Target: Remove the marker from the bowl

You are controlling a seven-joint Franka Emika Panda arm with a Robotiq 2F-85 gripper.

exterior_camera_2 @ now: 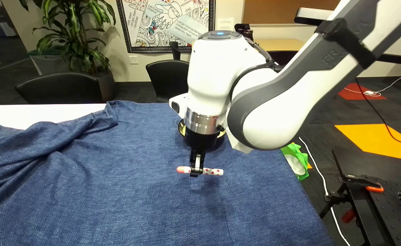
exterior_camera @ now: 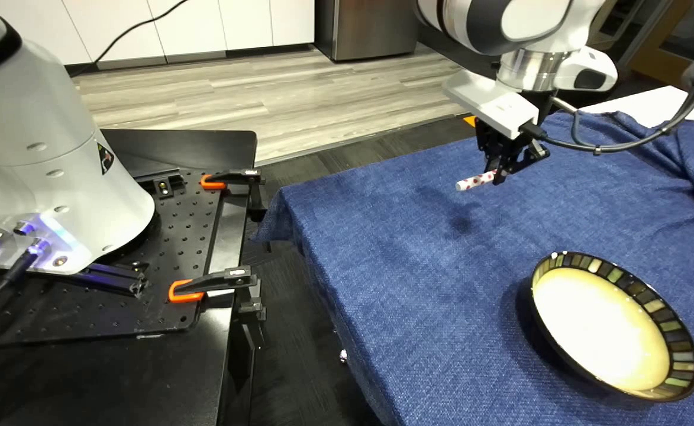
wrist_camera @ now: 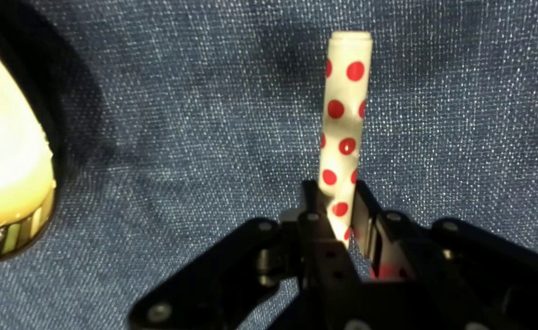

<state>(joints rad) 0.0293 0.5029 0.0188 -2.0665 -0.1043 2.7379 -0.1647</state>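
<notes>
One marker (wrist_camera: 346,110), white with red dots, pinched in your jaws: they stand narrow, gripping it, its dotted length sticking out past them. It hangs above the blue cloth (exterior_camera: 382,236), apart from it, well in from the counter (exterior_camera_2: 39,112) edge facing the robot base (exterior_camera: 57,148).

Task looks mostly done: marker's out of the bowl (exterior_camera: 604,328), off to its side, not over it. Left, probably: lower, let go, back off. Not set down yet. Marker looks round, may roll, so keep it away from the edges.

Bowl sits upright on the cloth, between the marker and the edge by the chairs (exterior_camera_2: 60,87); the arm's wrist (exterior_camera_2: 200,138) hides most of it in an exterior view. Mind it if you swing that way. Cable (exterior_camera: 597,148) loops off the wrist, could snag. Folds (exterior_camera_2: 50,150) bunch by the bare white edge, away from the robot base; likely a poor release spot.

Past the base-side edge: black bench (exterior_camera: 116,373), orange-tipped clamps (exterior_camera: 222,281), something green (exterior_camera_2: 302,158), can't tell what.
</notes>
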